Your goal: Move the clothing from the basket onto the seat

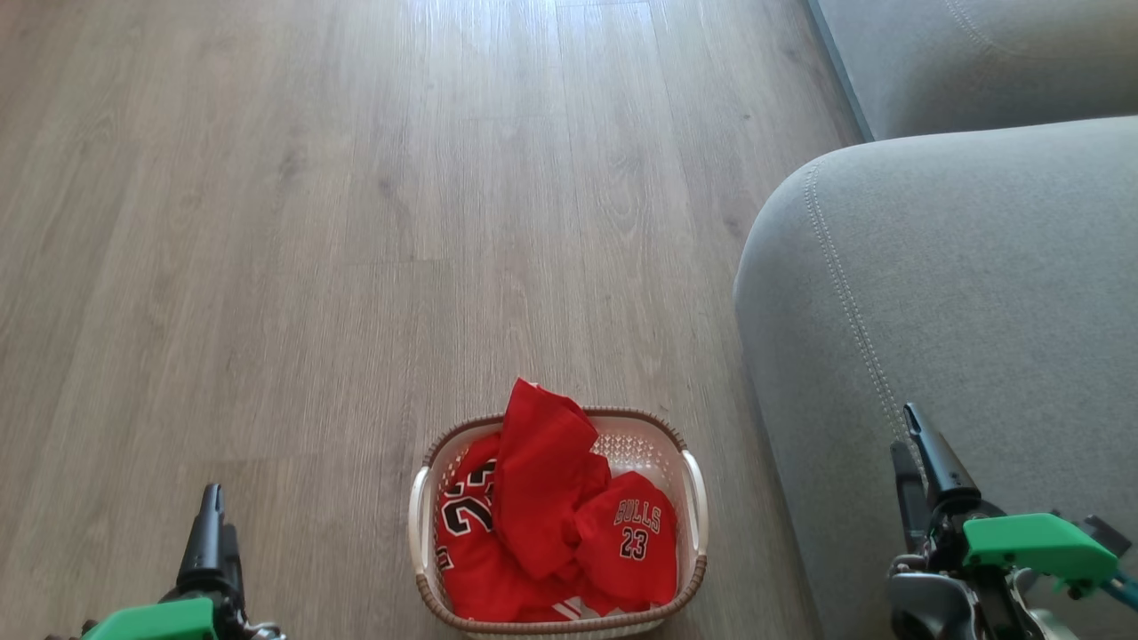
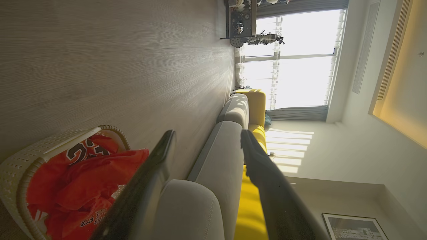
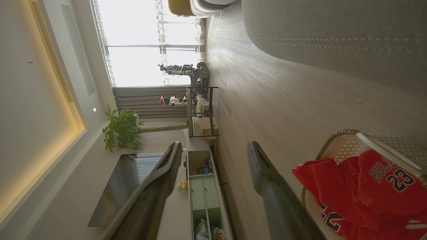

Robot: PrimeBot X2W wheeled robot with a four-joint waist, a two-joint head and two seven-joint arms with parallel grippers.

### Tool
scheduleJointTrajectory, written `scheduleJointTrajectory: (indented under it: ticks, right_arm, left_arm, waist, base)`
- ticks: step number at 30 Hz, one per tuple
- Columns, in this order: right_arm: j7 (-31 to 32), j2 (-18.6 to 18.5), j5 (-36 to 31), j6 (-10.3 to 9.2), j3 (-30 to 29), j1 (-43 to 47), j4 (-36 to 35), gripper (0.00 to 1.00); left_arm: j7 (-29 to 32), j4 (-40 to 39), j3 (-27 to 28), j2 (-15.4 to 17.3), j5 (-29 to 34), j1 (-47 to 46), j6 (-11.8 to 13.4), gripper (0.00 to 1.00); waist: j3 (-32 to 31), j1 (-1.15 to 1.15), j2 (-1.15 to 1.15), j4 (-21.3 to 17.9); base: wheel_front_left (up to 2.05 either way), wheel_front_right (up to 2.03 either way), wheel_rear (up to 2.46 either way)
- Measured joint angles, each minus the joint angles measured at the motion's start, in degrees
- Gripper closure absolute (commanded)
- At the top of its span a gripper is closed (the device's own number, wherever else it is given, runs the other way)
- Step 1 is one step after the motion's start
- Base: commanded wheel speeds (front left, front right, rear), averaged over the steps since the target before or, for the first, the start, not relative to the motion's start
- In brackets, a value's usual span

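Observation:
The red clothing (image 1: 551, 524) lies heaped in the cream basket (image 1: 422, 511) on the floor at the bottom centre of the head view; one piece reads "BULLS 23", another shows a large "23". The grey seat (image 1: 960, 293) rises to the basket's right. My left gripper (image 1: 212, 511) stands open at the lower left, apart from the basket. Over the seat's near part my right gripper (image 1: 909, 436) is open too, holding nothing. The left wrist view has the clothing (image 2: 90, 180) and basket (image 2: 20, 163) at lower left. The right wrist view has the clothing (image 3: 367, 190) and basket (image 3: 393, 143) at lower right.
Wood-look floor (image 1: 311, 222) stretches ahead and to the left of the basket. A second grey sofa section (image 1: 969, 53) sits at the far right. Across the room stand a TV (image 3: 126, 180), a low cabinet (image 3: 203, 196), a plant (image 3: 121, 130) and a bright window (image 3: 150, 40).

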Motion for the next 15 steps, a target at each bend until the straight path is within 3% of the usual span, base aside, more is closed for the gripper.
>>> scheduleJointTrajectory:
  ticks: [15]
  right_arm:
    - [-0.01, 1.77, -10.05, 0.00, -2.69, 0.02, -0.78, 0.00]
  left_arm:
    - [-2.29, -3.02, -0.89, 0.00, 7.48, 0.95, 1.54, 0.00]
  waist:
    - [-0.57, 0.00, 0.00, 0.09]
  base:
    - [0.00, 0.00, 0.00]
